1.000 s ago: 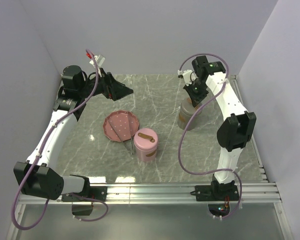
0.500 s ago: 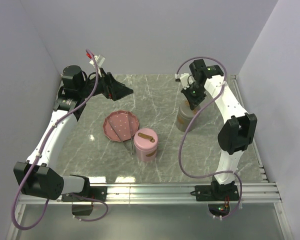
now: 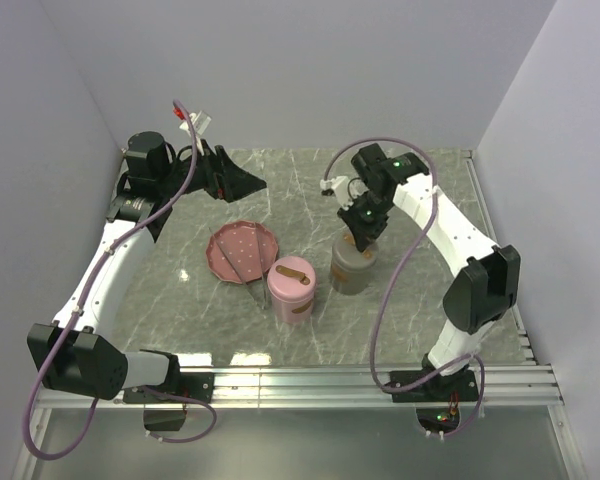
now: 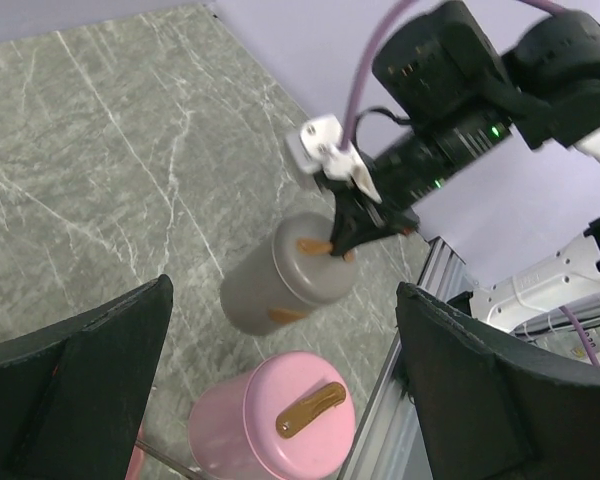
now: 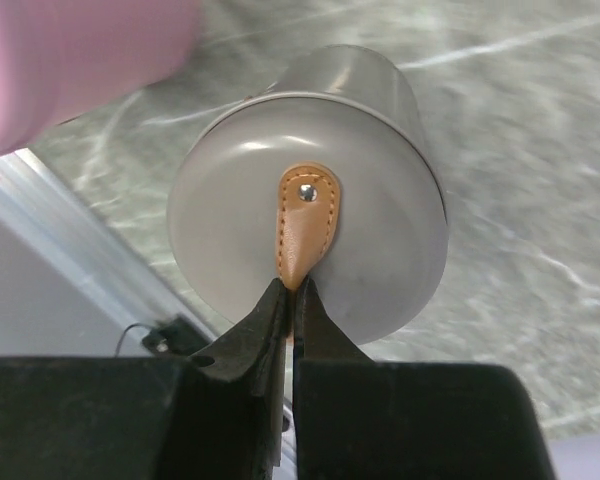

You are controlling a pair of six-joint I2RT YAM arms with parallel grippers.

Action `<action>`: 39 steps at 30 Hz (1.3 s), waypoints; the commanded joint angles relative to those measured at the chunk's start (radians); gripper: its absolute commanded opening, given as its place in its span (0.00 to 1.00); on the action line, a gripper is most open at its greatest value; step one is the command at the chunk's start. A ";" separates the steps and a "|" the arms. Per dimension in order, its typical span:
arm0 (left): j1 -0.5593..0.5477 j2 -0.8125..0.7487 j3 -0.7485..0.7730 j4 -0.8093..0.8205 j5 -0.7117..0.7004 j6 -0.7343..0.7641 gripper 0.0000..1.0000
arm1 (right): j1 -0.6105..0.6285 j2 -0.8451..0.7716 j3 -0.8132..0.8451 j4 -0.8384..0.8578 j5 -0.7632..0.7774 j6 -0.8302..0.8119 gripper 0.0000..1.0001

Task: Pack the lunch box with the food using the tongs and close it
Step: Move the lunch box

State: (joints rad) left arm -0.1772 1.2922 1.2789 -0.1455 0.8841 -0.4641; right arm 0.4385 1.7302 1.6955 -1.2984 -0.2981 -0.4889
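Right gripper [image 5: 292, 288], angled downward, pinches grey canister's [image 5: 380, 260] tan tab [image 5: 308, 225], perhaps lifting.

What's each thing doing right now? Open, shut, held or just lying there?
Grey round tin: lid on, held by its tan leather tab.
Pink round tin: lid on, standing free.
Silver metal tongs: lying on the pink plate, untouched.
Left gripper: open, empty.
Right gripper: shut on that tab.

Slim silver tongs [image 3: 245, 262] lying across the pink plate [image 3: 223, 243], one end past its near rim, lidded pink lunch box canister [image 3: 291, 292] upright just beside the plate, grey lidded canister [image 3: 350, 272] beyond the pink one from the plate, its tan lid tab [image 5: 305, 225] pinched in the right claw [image 5: 292, 292].
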 commanded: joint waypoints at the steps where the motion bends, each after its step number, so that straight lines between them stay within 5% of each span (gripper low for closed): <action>1: 0.007 -0.028 0.007 -0.002 -0.022 0.002 0.99 | 0.071 -0.049 -0.075 -0.127 -0.081 0.013 0.00; 12: 0.036 -0.048 -0.029 -0.003 -0.014 -0.018 0.99 | 0.216 -0.129 -0.260 -0.093 -0.147 0.032 0.00; 36: 0.044 -0.070 -0.062 -0.011 -0.008 0.005 0.99 | 0.206 -0.057 -0.320 -0.131 -0.027 0.036 0.00; 39: 0.044 -0.082 -0.079 -0.008 -0.011 0.012 0.99 | 0.210 -0.058 -0.295 -0.139 -0.052 0.035 0.11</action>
State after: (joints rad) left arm -0.1387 1.2526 1.2095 -0.1661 0.8669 -0.4751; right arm 0.6388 1.5837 1.4689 -1.2873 -0.4397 -0.4248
